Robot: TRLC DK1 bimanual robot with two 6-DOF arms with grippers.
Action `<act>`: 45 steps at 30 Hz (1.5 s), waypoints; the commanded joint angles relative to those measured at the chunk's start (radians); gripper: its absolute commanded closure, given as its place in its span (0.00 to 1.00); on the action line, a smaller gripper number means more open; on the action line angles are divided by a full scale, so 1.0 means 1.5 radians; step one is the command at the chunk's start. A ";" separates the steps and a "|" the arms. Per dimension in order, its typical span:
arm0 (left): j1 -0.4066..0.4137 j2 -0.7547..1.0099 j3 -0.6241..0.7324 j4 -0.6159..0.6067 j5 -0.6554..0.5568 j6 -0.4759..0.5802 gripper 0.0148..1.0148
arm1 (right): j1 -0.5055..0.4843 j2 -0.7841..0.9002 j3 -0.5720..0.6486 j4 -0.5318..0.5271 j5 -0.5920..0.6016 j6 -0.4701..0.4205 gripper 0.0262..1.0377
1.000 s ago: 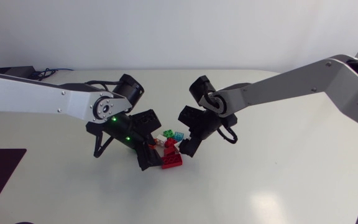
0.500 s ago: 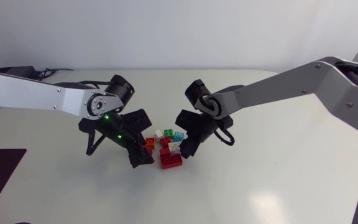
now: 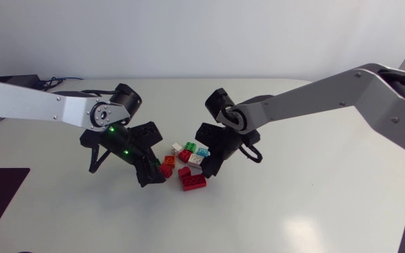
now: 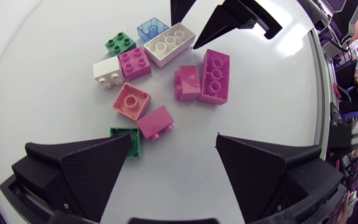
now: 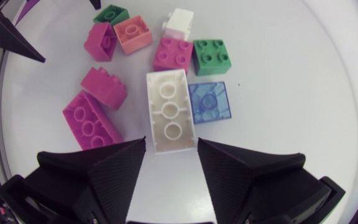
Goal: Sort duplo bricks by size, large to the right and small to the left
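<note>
Head view shows bricks [image 3: 193,182] clustered mid-tabletop [image 3: 315,190] between both arms. Left pincer [image 4: 174,140] gapes wide beside them. Right pincer [image 5: 171,142] stands open, straddling the white brick's [image 5: 169,112] near end.

left arm [image 3: 41,105]: white link, black joints, two green LEDs [image 3: 113,130] on the wrist. right arm [image 3: 315,98]: silver-grey links, black cable loop [image 3: 253,153] at wrist. left hand [image 4: 174,138], right hand [image 5: 171,140]: matte black wedge fingers [image 4: 98,168].
</note>
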 commanded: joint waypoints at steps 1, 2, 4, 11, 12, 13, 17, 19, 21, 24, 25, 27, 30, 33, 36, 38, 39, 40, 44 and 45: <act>0.009 0.002 0.007 -0.009 0.002 0.021 0.06 | 0.021 0.018 0.036 -0.012 0.004 -0.014 0.21; 0.010 0.001 0.007 -0.009 0.002 0.021 0.06 | 0.023 0.021 0.044 -0.018 0.004 -0.014 0.21; 0.012 0.000 0.006 -0.009 0.003 0.023 0.06 | 0.027 0.028 0.058 -0.023 0.003 -0.015 0.21; 0.013 -0.002 0.006 -0.009 0.003 0.023 0.06 | 0.034 0.059 0.088 -0.058 0.003 -0.016 0.21; 0.013 -0.002 0.005 -0.009 0.003 0.023 0.06 | 0.034 0.058 0.084 -0.059 0.003 -0.016 0.21; 0.013 -0.002 0.004 -0.009 0.003 0.023 0.06 | 0.033 0.052 0.076 -0.058 0.004 -0.016 0.21; 0.013 -0.002 0.004 -0.009 0.003 0.023 0.06 | 0.023 0.035 0.047 -0.052 0.008 -0.017 0.21; 0.011 -0.002 0.004 -0.009 0.003 0.023 0.06 | 0.019 0.032 0.038 -0.048 0.013 -0.018 0.21; 0.007 -0.003 0.005 -0.009 0.003 0.023 0.06 | 0.017 0.032 0.033 -0.047 0.016 -0.018 0.21; 0.002 -0.003 0.007 -0.009 0.003 0.022 0.06 | 0.017 0.031 0.031 -0.046 0.020 -0.017 0.22; 0.002 -0.003 0.007 -0.009 0.003 0.021 0.06 | 0.017 0.031 0.031 -0.046 0.021 -0.017 0.28; 0.000 -0.003 0.009 -0.009 0.003 0.021 0.06 | 0.020 0.032 0.032 -0.039 0.028 -0.016 0.51; -0.002 -0.003 0.010 -0.009 0.003 0.020 0.06 | 0.025 0.040 0.039 -0.038 0.042 -0.016 0.67; -0.001 -0.003 0.011 -0.009 0.003 0.020 0.06 | 0.030 0.044 0.042 -0.039 0.055 -0.018 0.70; 0.000 -0.003 0.011 -0.009 0.003 0.021 0.06 | 0.032 0.041 0.036 -0.038 0.061 -0.018 0.75; 0.000 -0.003 0.010 -0.009 0.003 0.022 0.06 | 0.034 0.037 0.030 -0.038 0.065 -0.018 0.76; 0.000 -0.003 0.010 -0.009 0.003 0.022 0.06 | 0.034 0.030 0.023 -0.036 0.070 -0.018 0.76; 0.000 -0.003 0.010 -0.009 0.003 0.022 0.06 | 0.034 0.017 0.012 -0.029 0.071 -0.018 0.76; -0.002 -0.003 0.011 -0.009 0.003 0.021 0.06 | 0.032 -0.059 -0.031 -0.020 0.069 -0.013 0.76; -0.003 -0.003 0.012 -0.009 0.003 0.021 0.06 | 0.030 -0.082 -0.043 -0.020 0.069 -0.013 0.76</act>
